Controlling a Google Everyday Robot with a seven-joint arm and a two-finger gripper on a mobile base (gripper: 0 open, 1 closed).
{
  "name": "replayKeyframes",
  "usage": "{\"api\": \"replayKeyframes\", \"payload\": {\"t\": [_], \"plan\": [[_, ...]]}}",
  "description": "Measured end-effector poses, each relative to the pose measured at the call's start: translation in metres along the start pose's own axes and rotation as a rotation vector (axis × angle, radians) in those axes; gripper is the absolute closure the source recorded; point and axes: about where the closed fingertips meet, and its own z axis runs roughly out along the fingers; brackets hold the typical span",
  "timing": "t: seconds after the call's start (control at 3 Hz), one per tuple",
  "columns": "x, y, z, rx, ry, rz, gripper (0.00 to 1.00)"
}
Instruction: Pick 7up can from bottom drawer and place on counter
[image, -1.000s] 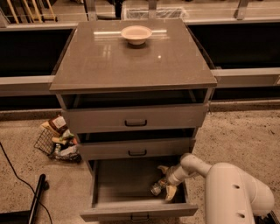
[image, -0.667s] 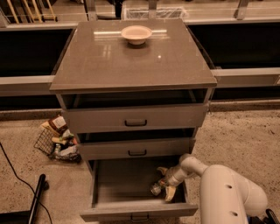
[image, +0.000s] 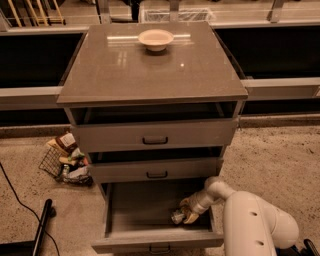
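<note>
The bottom drawer (image: 125, 207) stands pulled open below two shallower grey drawers. The 7up can (image: 177, 216), silver with a little green, lies at the drawer's front right. My gripper (image: 187, 212) reaches down into the drawer from the right on a white arm, and its yellowish fingers (image: 192, 216) sit around the can. The can seems to rest on the drawer floor. The counter (image: 150, 70) is the glossy grey-brown top of the cabinet.
A pale bowl (image: 155, 39) sits at the back middle of the counter. A wire basket of packets (image: 67, 160) lies on the floor left of the drawers. A black cable and pole (image: 40, 227) cross the floor at lower left.
The arm has shifted a little to the left and lower into the drawer. The gripper stays at the can; the can has hardly moved.
</note>
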Motion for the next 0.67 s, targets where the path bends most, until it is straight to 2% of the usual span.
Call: {"api": "replayKeyframes", "payload": {"t": [0.33,0.67], "plan": [[0.000,0.000,0.000,0.000,0.000,0.000,0.65],[-0.006,0.006,-0.016,0.027,-0.013,-0.016,0.88]]}}
